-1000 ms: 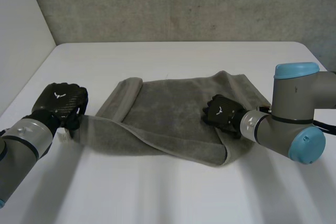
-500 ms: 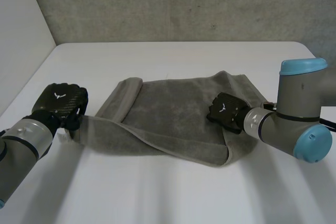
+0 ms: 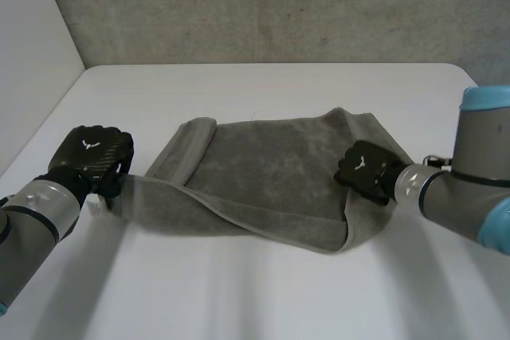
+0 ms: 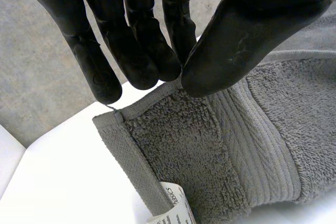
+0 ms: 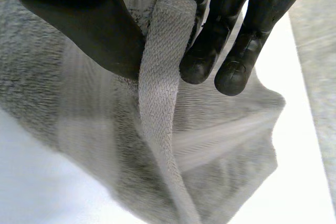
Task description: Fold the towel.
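Pinching the grey towel (image 3: 263,173) at both ends, the two hands hold it where it lies across the middle of the white table (image 3: 263,85). The left hand (image 3: 89,157) is at the towel's left end, near the table's left edge. In the left wrist view its thumb presses toward its nearly straight fingers (image 4: 131,51), with the hemmed edge of the cloth caught between them close to a corner. A white printed label (image 4: 173,211) sticks out from the hem just below that corner.

The right hand (image 3: 362,166) is at the towel's right end. In the right wrist view its thumb and fingertips (image 5: 202,69) are closed on a woven hem band (image 5: 160,66) that runs down between them, and the cloth hangs slack beneath.

Between the hands the towel stretches from left to right and lies mostly flat. A rolled fold runs along its far left side, and a doubled-over flap sits at its near right corner.
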Tool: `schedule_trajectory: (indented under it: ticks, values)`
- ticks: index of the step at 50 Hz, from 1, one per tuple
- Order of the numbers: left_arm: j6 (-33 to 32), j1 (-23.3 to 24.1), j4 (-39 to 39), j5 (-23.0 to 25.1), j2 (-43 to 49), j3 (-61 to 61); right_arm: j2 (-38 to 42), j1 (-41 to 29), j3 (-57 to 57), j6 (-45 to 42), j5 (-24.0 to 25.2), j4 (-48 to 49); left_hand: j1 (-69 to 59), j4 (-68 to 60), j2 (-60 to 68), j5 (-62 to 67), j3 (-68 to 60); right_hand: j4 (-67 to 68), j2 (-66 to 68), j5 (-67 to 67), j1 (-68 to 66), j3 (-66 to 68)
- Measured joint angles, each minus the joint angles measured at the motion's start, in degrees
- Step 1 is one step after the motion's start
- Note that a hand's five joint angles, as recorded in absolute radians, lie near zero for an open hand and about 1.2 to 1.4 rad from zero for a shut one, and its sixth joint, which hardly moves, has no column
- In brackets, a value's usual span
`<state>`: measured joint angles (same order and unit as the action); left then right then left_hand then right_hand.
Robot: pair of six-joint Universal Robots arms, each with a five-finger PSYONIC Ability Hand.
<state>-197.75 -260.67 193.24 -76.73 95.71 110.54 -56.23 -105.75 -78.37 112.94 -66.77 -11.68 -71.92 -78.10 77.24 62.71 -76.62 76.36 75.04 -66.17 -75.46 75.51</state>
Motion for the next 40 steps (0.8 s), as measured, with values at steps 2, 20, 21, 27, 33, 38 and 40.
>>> schedule_trajectory:
  ticks: [2,20,21,27,33,38,40]
  values:
    - [0.0,0.0,0.0,0.0,0.0,-0.2,-2.1,0.5,-0.1,1.1,0.2,0.0,0.0,0.0,0.0,0.0,0.0,0.0,0.0,0.0,0.0,0.0]
    - [2.3,-1.0,-1.0,-0.4,-10.5,-11.6,-24.7,11.6,12.4,32.2,0.1,-0.4,0.0,0.0,0.0,0.0,0.0,0.0,0.0,0.0,0.0,0.0]
    - [3.3,-1.3,-1.3,-0.3,-11.2,-13.2,-25.5,13.0,14.3,34.2,0.0,-0.9,0.0,0.0,0.0,0.0,0.0,0.0,0.0,0.0,0.0,0.0]
    - [6.7,-3.3,-2.7,-0.2,-11.9,-19.1,-26.9,17.9,20.4,39.0,0.1,-4.0,0.0,0.0,0.0,0.0,0.0,0.0,0.2,0.0,0.0,0.0]
    - [8.1,-5.6,-3.4,0.0,-8.4,-24.4,-24.7,19.1,23.1,39.6,0.2,-6.6,-0.8,0.0,0.1,0.0,0.0,0.0,1.2,-0.1,0.0,0.0]
    - [8.1,-5.5,-3.3,-0.1,-2.0,-29.0,-20.6,18.0,23.9,39.2,-0.2,-6.9,-0.9,0.0,0.1,0.0,-0.2,0.0,1.2,-0.3,0.0,0.4]
    - [8.1,-4.9,-3.3,-0.2,2.7,-32.7,-17.7,16.1,24.8,38.9,-0.7,-6.6,-0.9,0.0,0.2,0.0,-0.2,0.0,1.2,-0.3,0.0,0.6]
